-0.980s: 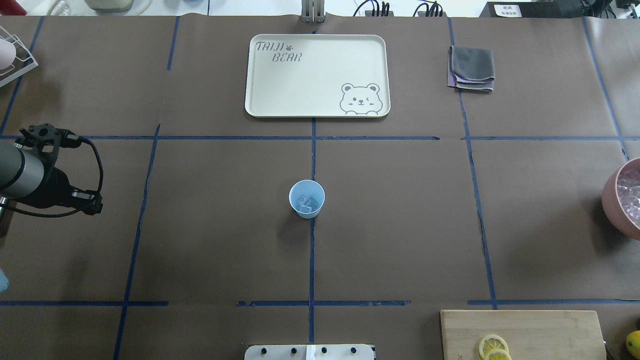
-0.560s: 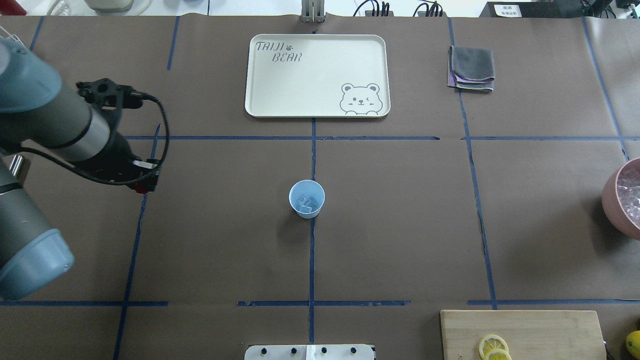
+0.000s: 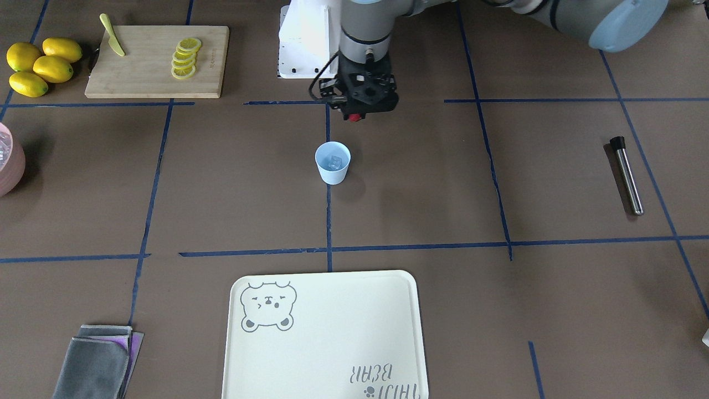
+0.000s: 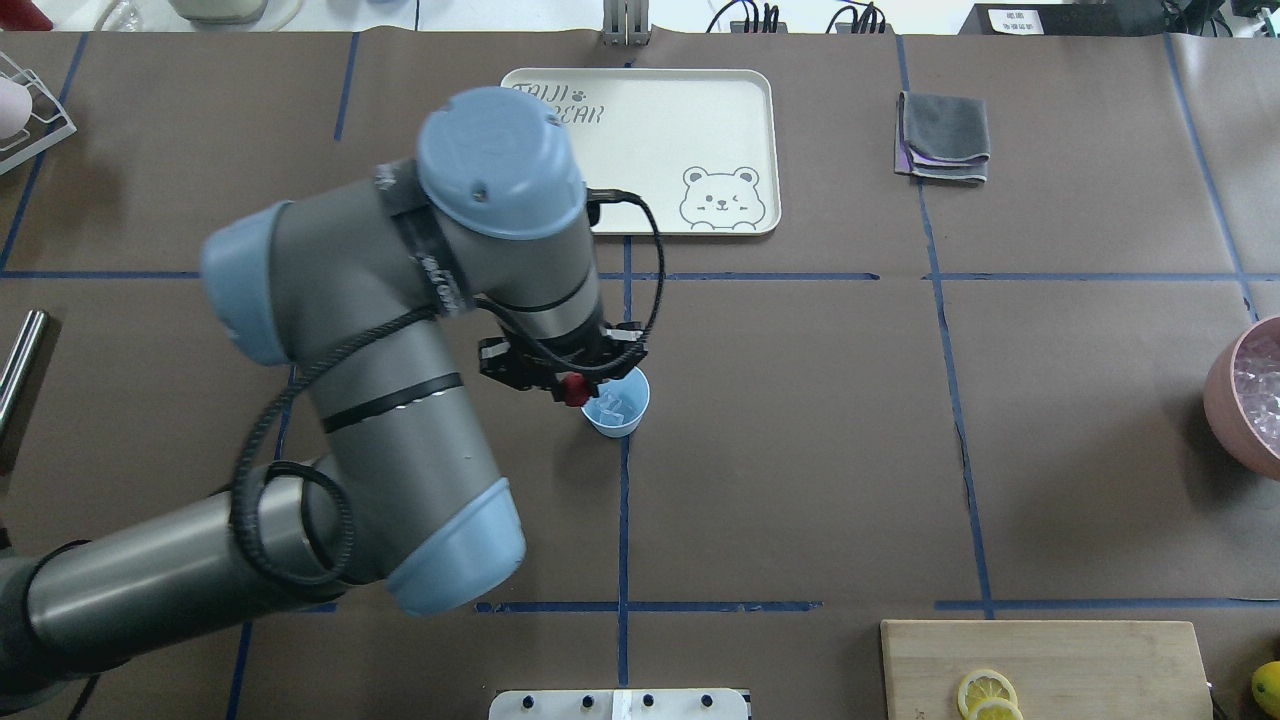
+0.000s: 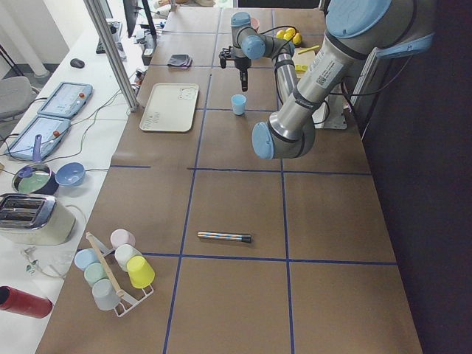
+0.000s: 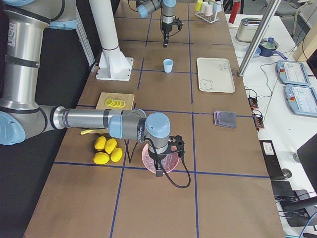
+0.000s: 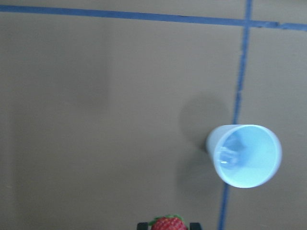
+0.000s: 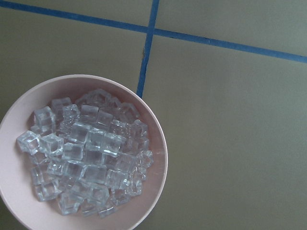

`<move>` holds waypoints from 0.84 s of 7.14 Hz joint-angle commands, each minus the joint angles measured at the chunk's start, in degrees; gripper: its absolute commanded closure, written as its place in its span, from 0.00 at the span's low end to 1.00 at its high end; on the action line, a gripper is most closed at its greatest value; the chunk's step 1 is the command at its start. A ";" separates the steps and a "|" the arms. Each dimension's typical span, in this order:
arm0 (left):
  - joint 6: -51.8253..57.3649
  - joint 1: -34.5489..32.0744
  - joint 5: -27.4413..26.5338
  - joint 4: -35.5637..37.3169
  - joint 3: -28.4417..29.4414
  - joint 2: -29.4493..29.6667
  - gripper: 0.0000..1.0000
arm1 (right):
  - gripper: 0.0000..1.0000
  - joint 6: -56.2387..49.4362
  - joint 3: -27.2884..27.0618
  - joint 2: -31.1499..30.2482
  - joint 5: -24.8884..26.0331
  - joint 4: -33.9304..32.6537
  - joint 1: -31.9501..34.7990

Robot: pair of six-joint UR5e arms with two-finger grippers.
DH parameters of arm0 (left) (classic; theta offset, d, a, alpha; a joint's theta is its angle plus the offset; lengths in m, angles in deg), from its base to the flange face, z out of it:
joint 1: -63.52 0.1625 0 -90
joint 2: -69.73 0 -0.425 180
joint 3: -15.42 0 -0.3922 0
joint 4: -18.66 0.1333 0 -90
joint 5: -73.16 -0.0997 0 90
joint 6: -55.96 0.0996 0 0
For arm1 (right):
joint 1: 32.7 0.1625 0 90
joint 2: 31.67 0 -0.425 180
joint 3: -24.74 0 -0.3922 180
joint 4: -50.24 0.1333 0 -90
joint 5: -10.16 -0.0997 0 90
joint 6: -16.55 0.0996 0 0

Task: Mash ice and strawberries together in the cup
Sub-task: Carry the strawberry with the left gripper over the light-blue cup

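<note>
Left pincer (image 4: 571, 388) is gripping the strawberry (image 7: 168, 224), jaws closed on either side of the fruit. It is hovering above the counter (image 4: 800, 450), just beside the cup (image 4: 622, 410), off toward the robot's left of its rim. The cup is standing upright at the middle of the counter, on a blue tape line, with ice (image 3: 334, 162) lying in its bottom.

Step in hand, as I judge it: loading the fruit. Ice is in the cup, the strawberry is not yet, and no mashing is under way. The left wrist view is showing the cup mouth ahead and off to one side of the fruit, so the next move calls for a short sideways shift to centre the strawberry over the mouth. Then the jaws need to part, low enough that the piece is not bouncing off the rim. A metal rod (image 3: 626, 174) is lying well apart, toward the robot's left end of the counter, and is probably the mashing tool.

Hard to make out:
- The left fingertips and most of the strawberry are being cut off at the wrist view's bottom edge.
- From overhead the arm is covering one corner of the tray (image 4: 700, 130) and crowding the cup's rim.
- I cannot count the cubes in the cup.
- The right pincer (image 6: 159, 168) is hanging over the pink bowl (image 8: 162, 143) of spare cubes; whether it is open or closed I cannot tell.
</note>
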 commanded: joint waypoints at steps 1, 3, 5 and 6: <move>-2.38 1.28 -2.17 -6.06 6.38 2.21 1.00 | 0.01 0.00 0.04 0.01 0.00 0.01 0.00; -2.21 1.28 -2.26 -6.06 6.47 1.42 0.96 | 0.01 0.00 0.04 0.01 0.00 0.01 0.00; -1.86 1.28 -2.35 -6.06 7.08 1.33 0.35 | 0.01 -0.09 0.04 0.01 0.00 0.01 0.00; -0.03 1.28 -2.35 -6.15 6.91 0.72 0.00 | 0.01 -0.17 0.04 0.01 0.00 0.01 0.00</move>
